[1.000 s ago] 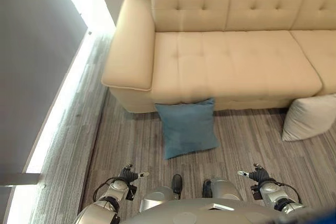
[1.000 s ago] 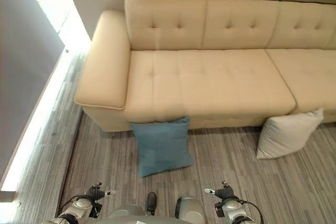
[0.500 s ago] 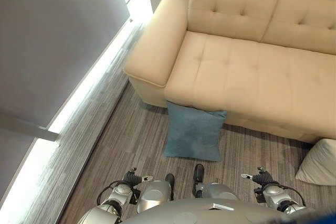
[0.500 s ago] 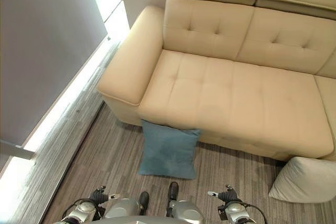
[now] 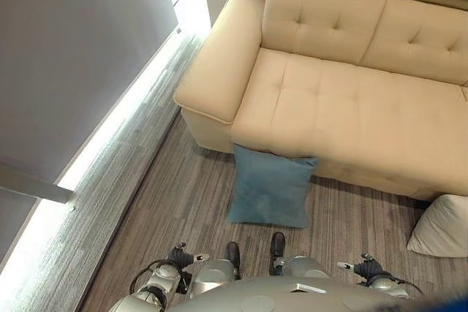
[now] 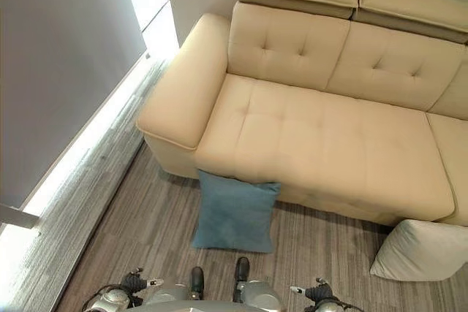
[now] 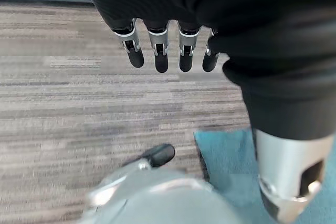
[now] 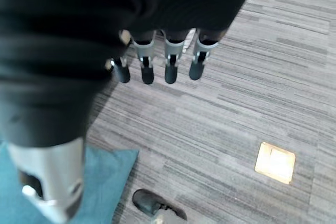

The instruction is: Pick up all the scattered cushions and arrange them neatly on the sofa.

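Observation:
A blue cushion (image 5: 269, 189) stands on the striped floor, leaning against the front of the beige sofa (image 5: 351, 100) below its left seat. A pale grey cushion (image 6: 420, 250) rests on the floor at the right, also against the sofa's front. My left hand (image 5: 179, 257) and right hand (image 5: 365, 267) hang low at the bottom edge, well short of both cushions. Both are empty. In the wrist views the left hand's fingers (image 7: 160, 56) and the right hand's fingers (image 8: 170, 61) point straight down over the floor, with a corner of the blue cushion (image 7: 231, 161) close by.
A grey wall (image 5: 66, 56) runs along the left, with a bright strip (image 5: 110, 137) of light where it meets the floor. The sofa's wide armrest (image 6: 179, 85) faces that wall. A small bright patch (image 8: 275, 162) lies on the floor.
The whole picture has shifted, so the camera has turned; the sofa and cushions have stayed put. Both hands sit a little lower in view, still empty.

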### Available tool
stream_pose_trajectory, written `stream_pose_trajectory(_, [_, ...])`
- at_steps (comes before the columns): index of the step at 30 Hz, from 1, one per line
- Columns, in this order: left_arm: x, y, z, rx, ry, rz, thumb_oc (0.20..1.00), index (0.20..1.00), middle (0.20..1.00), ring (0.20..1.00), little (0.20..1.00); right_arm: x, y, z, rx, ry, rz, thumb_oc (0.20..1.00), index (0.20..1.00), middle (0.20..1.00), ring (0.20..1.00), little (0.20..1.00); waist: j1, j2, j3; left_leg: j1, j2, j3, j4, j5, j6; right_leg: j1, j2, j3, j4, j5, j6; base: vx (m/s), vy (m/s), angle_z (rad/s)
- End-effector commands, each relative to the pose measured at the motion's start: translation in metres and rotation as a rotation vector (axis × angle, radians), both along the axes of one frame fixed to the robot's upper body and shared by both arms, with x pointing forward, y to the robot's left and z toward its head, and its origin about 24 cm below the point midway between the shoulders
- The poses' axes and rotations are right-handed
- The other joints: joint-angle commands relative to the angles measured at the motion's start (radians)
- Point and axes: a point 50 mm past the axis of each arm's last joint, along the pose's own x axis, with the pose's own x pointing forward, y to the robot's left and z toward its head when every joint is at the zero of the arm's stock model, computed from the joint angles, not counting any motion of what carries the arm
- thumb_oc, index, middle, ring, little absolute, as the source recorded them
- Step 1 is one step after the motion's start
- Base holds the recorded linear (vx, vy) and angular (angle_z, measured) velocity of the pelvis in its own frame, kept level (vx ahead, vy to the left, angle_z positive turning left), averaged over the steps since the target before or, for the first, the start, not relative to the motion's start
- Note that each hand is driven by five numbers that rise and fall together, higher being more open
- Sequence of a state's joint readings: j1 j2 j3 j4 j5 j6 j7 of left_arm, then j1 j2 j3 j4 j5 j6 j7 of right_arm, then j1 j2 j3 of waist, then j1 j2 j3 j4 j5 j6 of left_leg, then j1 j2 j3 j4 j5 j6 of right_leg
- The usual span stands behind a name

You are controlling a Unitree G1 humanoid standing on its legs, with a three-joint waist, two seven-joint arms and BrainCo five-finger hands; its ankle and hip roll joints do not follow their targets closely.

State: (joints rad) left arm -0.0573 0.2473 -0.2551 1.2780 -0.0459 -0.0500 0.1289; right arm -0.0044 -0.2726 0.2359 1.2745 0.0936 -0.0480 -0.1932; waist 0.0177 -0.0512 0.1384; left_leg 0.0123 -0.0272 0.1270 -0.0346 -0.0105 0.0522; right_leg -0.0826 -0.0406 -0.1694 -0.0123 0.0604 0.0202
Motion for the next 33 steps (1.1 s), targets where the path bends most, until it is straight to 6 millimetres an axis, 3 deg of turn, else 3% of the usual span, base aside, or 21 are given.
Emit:
stream_pose_trajectory(1, [0.012,0.008,0.005,0.030,-0.032,-0.020,1.000,1.000,1.000,1.000,1.000,0.036,-0.002,0.010,-0.012,-0.092,0.045,1.000,1.000,1.000,1.000,1.000,0.008,0.000,0.028,-0.086,-0.008,-0.047,0.075,-0.042,-0.031,0.037,-0.040,0.042,0.176,-0.121,0.109,-0.01,0.117,-0.35])
stream_pose_trajectory(6, [0.016,0.012,0.008,0.037,-0.051,-0.011,1.000,1.000,1.000,1.000,1.000,0.043,-0.003,0.013,-0.019,-0.113,0.049,1.000,1.000,1.000,1.000,1.000,-0.002,0.012,0.045,-0.076,-0.011,-0.069,0.068,-0.049,-0.031,-0.027,-0.064,0.055,0.134,-0.084,0.104,0.05,0.004,-0.02])
stream_pose_trajectory(12, [0.019,0.014,0.009,0.035,-0.083,0.041,1.000,1.000,1.000,1.000,1.000,0.040,-0.010,0.014,-0.044,-0.113,0.037,1.000,1.000,1.000,1.000,1.000,0.006,-0.002,0.032,-0.058,-0.014,-0.074,0.056,-0.059,-0.045,0.019,-0.079,0.031,0.049,-0.058,0.110,0.08,-0.077,0.10])
stream_pose_trajectory(16, [0.048,0.013,0.021,0.023,-0.210,0.091,1.000,1.000,1.000,1.000,1.000,0.056,-0.011,0.020,-0.057,-0.180,0.010,1.000,1.000,1.000,1.000,1.000,0.005,-0.008,0.065,-0.105,-0.005,-0.091,0.068,-0.051,-0.059,-0.006,-0.073,0.012,0.048,-0.064,0.102,-0.09,-0.112,0.15])
stream_pose_trajectory(19, [0.080,0.010,0.036,0.012,-0.343,0.138,1.000,1.000,1.000,1.000,1.000,0.084,-0.015,0.034,-0.079,-0.283,-0.008,1.000,1.000,1.000,1.000,1.000,0.001,-0.003,0.117,-0.244,-0.002,-0.104,0.130,-0.036,-0.067,-0.141,-0.081,0.000,0.120,-0.067,0.089,-0.32,-0.069,0.32])
stream_pose_trajectory(21, [0.112,0.008,0.056,-0.013,-0.483,0.189,1.000,1.000,1.000,1.000,1.000,0.124,-0.012,0.056,-0.090,-0.437,-0.026,1.000,1.000,1.000,1.000,1.000,-0.002,0.009,0.145,-0.442,-0.005,-0.111,0.229,-0.019,-0.072,-0.348,-0.092,-0.015,0.251,-0.080,0.066,-0.36,-0.029,0.21])
stream_pose_trajectory(23, [0.121,0.006,0.061,-0.025,-0.516,0.201,1.000,1.000,1.000,1.000,1.000,0.136,-0.011,0.064,-0.094,-0.482,-0.025,1.000,1.000,1.000,1.000,1.000,-0.003,0.010,0.147,-0.494,-0.003,-0.112,0.251,-0.014,-0.073,-0.399,-0.097,-0.015,0.274,-0.083,0.062,-0.12,-0.015,0.14])
stream_pose_trajectory(24, [0.134,0.005,0.070,-0.025,-0.570,0.215,1.000,1.000,1.000,1.000,1.000,0.155,-0.010,0.078,-0.110,-0.561,-0.030,1.000,1.000,1.000,1.000,1.000,-0.004,0.012,0.152,-0.571,0.003,-0.119,0.296,-0.039,-0.080,-0.483,-0.099,-0.006,0.332,-0.116,0.062,-0.07,-0.014,0.23])
stream_pose_trajectory(26, [0.161,0.000,0.091,-0.028,-0.672,0.221,1.000,1.000,1.000,1.000,1.000,0.185,-0.005,0.105,-0.124,-0.706,-0.048,1.000,1.000,1.000,1.000,1.000,-0.009,0.016,0.155,-0.701,0.009,-0.127,0.341,-0.030,-0.085,-0.614,-0.107,-0.004,0.393,-0.125,0.054,-0.17,-0.004,0.14])
stream_pose_trajectory(30, [0.194,-0.009,0.123,-0.035,-0.808,0.202,1.000,1.000,1.000,1.000,1.000,0.220,0.001,0.145,-0.131,-0.905,-0.104,1.000,1.000,1.000,1.000,1.000,-0.020,0.018,0.149,-0.862,0.015,-0.138,0.401,-0.030,-0.093,-0.770,-0.120,0.005,0.460,-0.136,0.048,-0.10,0.012,0.13])
stream_pose_trajectory(32, [0.228,-0.016,0.164,-0.024,-0.956,0.188,1.000,1.000,1.000,1.000,1.000,0.250,0.008,0.186,-0.132,-1.075,-0.147,1.000,1.000,1.000,1.000,1.000,-0.033,0.021,0.146,-1.002,0.014,-0.148,0.438,-0.030,-0.097,-0.913,-0.128,0.022,0.513,-0.143,0.048,-0.07,0.025,0.02])
stream_pose_trajectory(33, [0.237,-0.018,0.177,-0.018,-1.003,0.179,1.000,1.000,1.000,1.000,1.000,0.256,0.009,0.197,-0.140,-1.116,-0.158,1.000,1.000,1.000,1.000,1.000,-0.037,0.022,0.141,-1.036,0.011,-0.148,0.449,-0.033,-0.097,-0.946,-0.132,0.029,0.522,-0.145,0.049,-0.03,0.035,0.06])
